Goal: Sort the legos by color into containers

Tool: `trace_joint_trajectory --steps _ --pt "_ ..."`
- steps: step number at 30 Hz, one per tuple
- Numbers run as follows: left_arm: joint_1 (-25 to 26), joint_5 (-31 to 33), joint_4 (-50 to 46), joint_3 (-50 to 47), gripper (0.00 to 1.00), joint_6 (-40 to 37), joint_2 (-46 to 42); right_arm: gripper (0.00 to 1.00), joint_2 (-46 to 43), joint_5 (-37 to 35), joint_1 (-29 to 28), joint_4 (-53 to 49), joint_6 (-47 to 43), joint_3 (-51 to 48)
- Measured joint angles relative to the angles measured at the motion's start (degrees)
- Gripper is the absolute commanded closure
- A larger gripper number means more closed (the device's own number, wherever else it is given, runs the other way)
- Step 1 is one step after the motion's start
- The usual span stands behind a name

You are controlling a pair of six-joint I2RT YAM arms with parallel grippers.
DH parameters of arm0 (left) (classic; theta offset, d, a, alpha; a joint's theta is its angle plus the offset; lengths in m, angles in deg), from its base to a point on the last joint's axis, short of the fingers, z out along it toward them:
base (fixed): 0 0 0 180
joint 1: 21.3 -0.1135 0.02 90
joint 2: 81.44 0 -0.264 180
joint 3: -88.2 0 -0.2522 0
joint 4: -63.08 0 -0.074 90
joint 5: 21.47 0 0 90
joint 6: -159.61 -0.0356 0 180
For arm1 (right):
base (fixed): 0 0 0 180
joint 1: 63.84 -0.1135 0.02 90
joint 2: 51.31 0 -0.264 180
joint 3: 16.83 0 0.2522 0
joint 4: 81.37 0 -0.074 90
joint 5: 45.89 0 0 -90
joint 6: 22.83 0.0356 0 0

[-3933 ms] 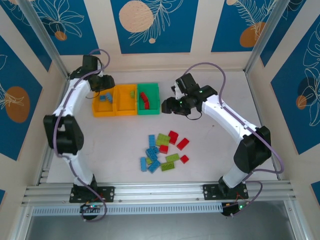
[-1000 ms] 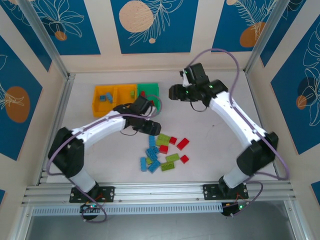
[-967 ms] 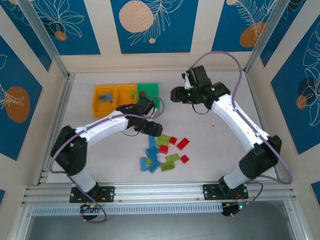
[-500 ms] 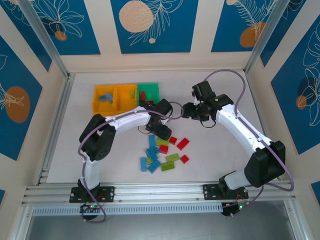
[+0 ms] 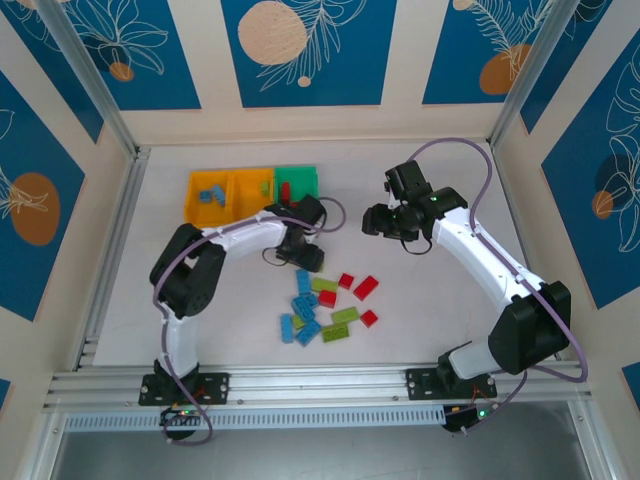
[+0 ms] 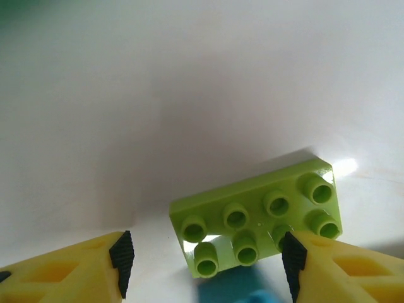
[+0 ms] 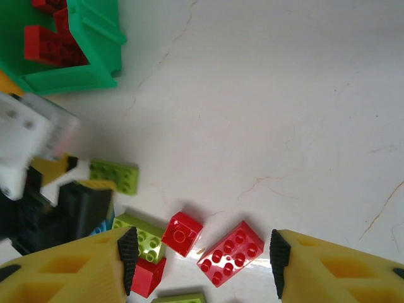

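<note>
Loose legos lie mid-table: blue bricks [image 5: 303, 302], lime ones [image 5: 345, 316] and red ones [image 5: 366, 288]. My left gripper [image 5: 302, 258] is low at the pile's upper left edge. In the left wrist view it [image 6: 207, 260] is open around a lime oblong brick [image 6: 255, 221]; the right pad touches the brick's end, the left pad stands clear. My right gripper [image 5: 374, 223] hovers open above the pile's right side. In its own view it [image 7: 202, 255] has a red oblong brick [image 7: 232, 252] and a red square brick [image 7: 182, 233] below its fingers.
The containers stand in a row at the back left: an orange-yellow bin [image 5: 190, 212] with blue bricks, an orange-yellow bin [image 5: 240, 207] with a lime brick, and a green bin [image 5: 312, 176] [image 7: 98, 38] with red bricks. The left arm's forearm stretches just in front of them.
The left arm swung from the bins to the pile, then drew back a little to the left, and its jaws have opened wider around the lime brick. The right gripper shifted to the right.
</note>
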State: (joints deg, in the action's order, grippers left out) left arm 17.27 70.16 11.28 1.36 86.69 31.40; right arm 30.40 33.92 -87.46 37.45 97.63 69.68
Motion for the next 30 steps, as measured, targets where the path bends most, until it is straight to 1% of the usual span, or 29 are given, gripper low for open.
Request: trace_joint_trajectory --steps 2,4,5,6,8,9,12,17,19,26,27,30 --pt "-1.92 0.63 0.94 -2.16 0.30 1.73 -1.68 0.40 0.00 0.11 0.00 0.02 0.00 0.00" --pt "-3.39 1.05 1.81 -4.00 0.20 3.02 -3.17 0.40 0.00 0.11 0.00 0.04 0.02 0.00" --pt "-3.58 0.98 2.75 -5.18 0.13 4.13 -4.11 0.39 0.00 0.13 0.00 0.04 0.02 0.00" --pt "-3.52 0.66 3.80 -6.36 0.08 5.31 -5.16 0.40 0.00 0.13 -0.02 0.09 0.02 0.00" --pt "-3.02 -0.20 5.38 -8.11 0.02 6.91 -6.86 0.39 0.00 0.13 -0.04 0.22 0.02 0.00" --pt "-2.71 -0.52 6.29 -8.76 0.00 7.80 -7.50 0.40 0.00 0.13 -0.04 0.26 0.04 0.00" --pt "-1.95 -0.66 7.85 -9.33 0.00 9.81 -7.61 0.40 0.00 0.20 -0.04 0.26 0.17 0.00" --pt "-1.64 1.68 8.37 -9.03 0.00 12.00 -5.38 0.39 0.00 0.59 -0.04 0.26 0.22 0.00" --pt "-1.64 2.80 8.22 -8.17 0.03 12.81 -3.54 0.40 0.00 0.66 -0.04 0.26 0.22 0.00" --pt "-1.70 5.05 6.93 -6.05 0.34 15.41 -1.75 0.40 0.00 1.22 -0.07 0.24 0.22 0.00" --pt "-1.70 5.05 6.80 -6.01 0.36 15.47 -1.77 0.40 0.00 1.25 -0.09 0.24 0.22 0.00" --pt "-1.68 4.87 6.78 -5.99 0.38 15.37 -2.08 0.40 0.00 1.38 -0.44 0.24 0.20 0.00"
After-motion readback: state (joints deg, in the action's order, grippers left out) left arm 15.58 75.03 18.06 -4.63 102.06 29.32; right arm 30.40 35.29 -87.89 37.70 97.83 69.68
